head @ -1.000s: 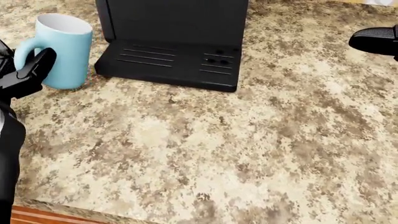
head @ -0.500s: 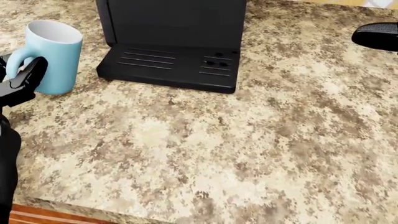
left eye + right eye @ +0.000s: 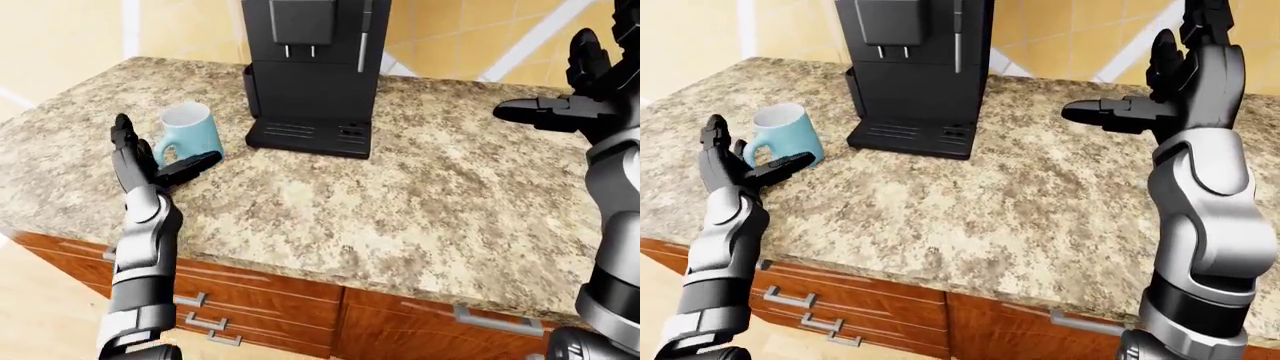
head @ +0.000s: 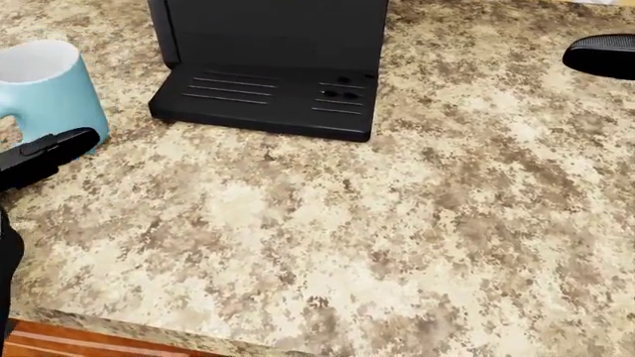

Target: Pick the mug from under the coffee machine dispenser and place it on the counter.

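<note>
Mug (image 3: 190,129) stands upright on the granite tabletop (image 3: 400,202), just left of the coffee machine (image 3: 312,71) in the eye views and clear of its drip tray (image 4: 268,103). Nothing sits under the dispenser now.

What has changed: half a second back our left hand (image 3: 150,163) had a finger up against the mug's handle side; now that finger has dropped lower in the head view and lies just below the mug's base, apart from it or barely brushing the foot, we cannot tell which. The mug has also slid toward the left edge of the head view, though the machine has barely shifted, so we read some of this as the mug's last settling rather than head motion alone.

Left fingers (image 4: 54,149) are spread wide, holding nothing: two stand upright beside the handle, one points along the tabletop past the mug. Right hand (image 3: 1140,105) is raised well apart over the right side of the tabletop, fingers splayed, empty.

Our judgement: the mug is released and resting on its own, so the placement looks done. What remains is drawing the left hand clear without nudging the handle.
</note>
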